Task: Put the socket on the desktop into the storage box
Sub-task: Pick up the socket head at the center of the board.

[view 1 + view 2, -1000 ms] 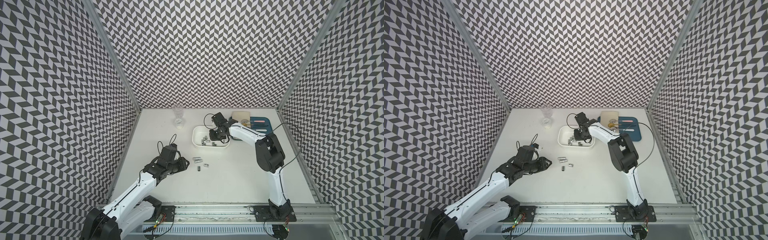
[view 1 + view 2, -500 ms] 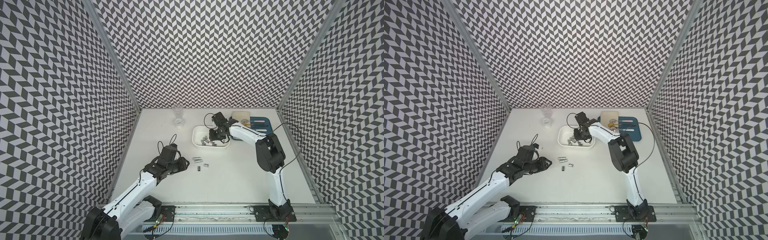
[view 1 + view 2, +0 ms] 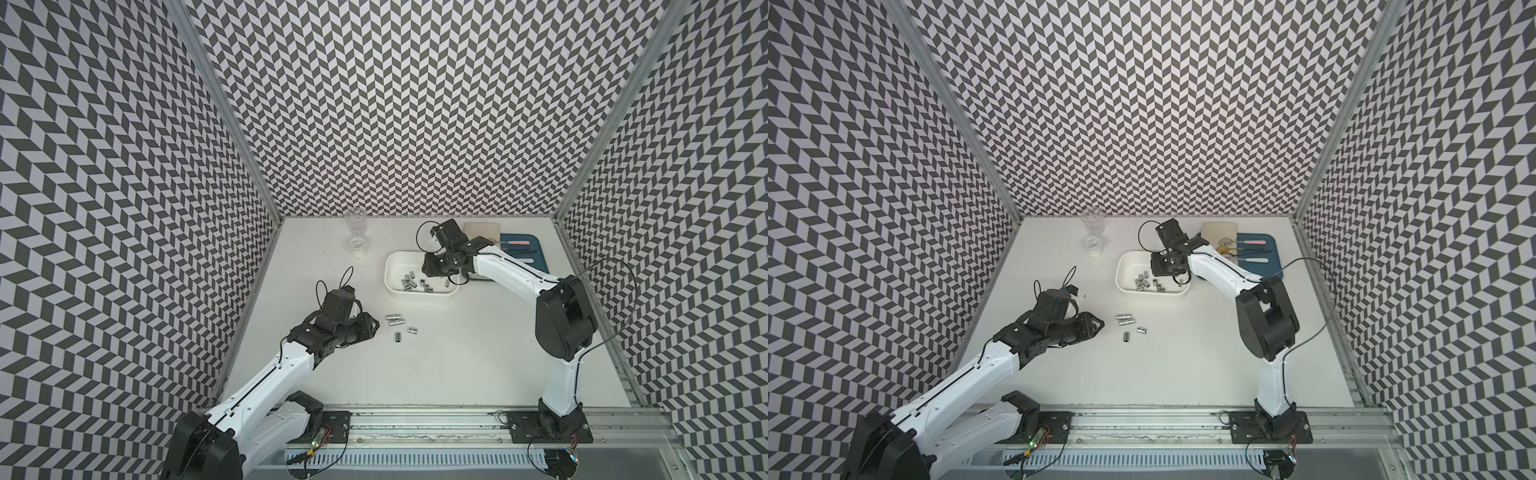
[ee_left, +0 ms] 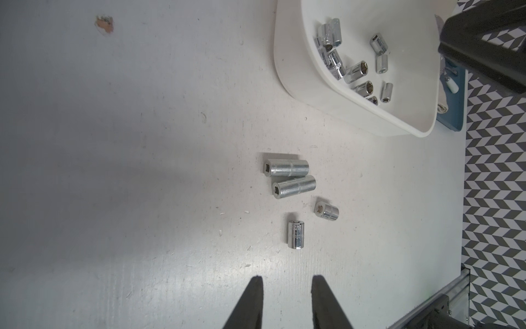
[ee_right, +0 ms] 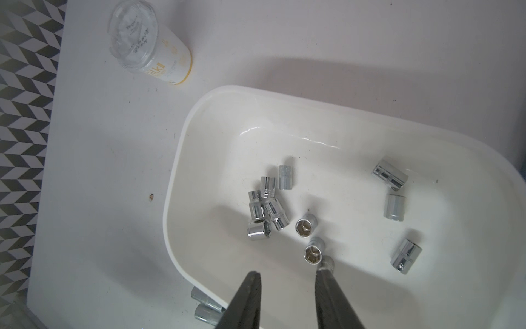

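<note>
Right claw (image 5: 288,273) hangs over the white shallow plastic storage box (image 5: 327,176), its two dark fingers parted with nothing between them. A scatter of small shiny chrome sockets (image 5: 267,205) lies on the box floor, some clustered and some apart. Four more lie outside the box on the white table (image 4: 142,142), on the box's side toward the arm bases and clear of its wall. These are two long chrome sockets (image 4: 286,168) just beside each other and two short chrome sockets (image 4: 326,212) a little farther from the box. Farther from the box again, the left claw (image 4: 287,277) points at these four, open and empty, touching none. A clear glass cup (image 5: 142,42) stands near the box's far corner.
</note>
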Tool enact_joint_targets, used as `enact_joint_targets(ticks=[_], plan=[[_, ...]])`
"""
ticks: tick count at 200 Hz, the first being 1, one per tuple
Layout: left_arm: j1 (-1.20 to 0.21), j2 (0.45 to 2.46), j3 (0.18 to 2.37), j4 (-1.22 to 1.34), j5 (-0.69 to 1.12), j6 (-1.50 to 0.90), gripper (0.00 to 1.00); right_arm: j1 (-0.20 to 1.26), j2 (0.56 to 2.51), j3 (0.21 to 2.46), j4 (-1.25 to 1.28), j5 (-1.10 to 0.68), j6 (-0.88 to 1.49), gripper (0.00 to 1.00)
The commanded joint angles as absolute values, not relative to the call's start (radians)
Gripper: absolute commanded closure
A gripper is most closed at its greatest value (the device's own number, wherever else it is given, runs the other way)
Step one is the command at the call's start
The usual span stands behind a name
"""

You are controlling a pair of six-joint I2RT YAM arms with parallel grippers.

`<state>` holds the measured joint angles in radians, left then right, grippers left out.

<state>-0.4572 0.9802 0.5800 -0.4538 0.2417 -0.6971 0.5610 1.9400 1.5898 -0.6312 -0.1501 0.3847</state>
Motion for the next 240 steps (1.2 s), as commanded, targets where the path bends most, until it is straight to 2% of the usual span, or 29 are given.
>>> enact_joint_targets(ticks=[1,240], plan=[[-0.452,0.987,0.616,-0.456,0.225,-0.684,0.67,0.572,1.868,1.545,-0.580,-0.155,0.383,0.64],[-0.460,1.174,0.716,-0.420,0.222,-0.656,0.67,0.642,1.357,0.976,-0.396,-0.243,0.418,0.63]])
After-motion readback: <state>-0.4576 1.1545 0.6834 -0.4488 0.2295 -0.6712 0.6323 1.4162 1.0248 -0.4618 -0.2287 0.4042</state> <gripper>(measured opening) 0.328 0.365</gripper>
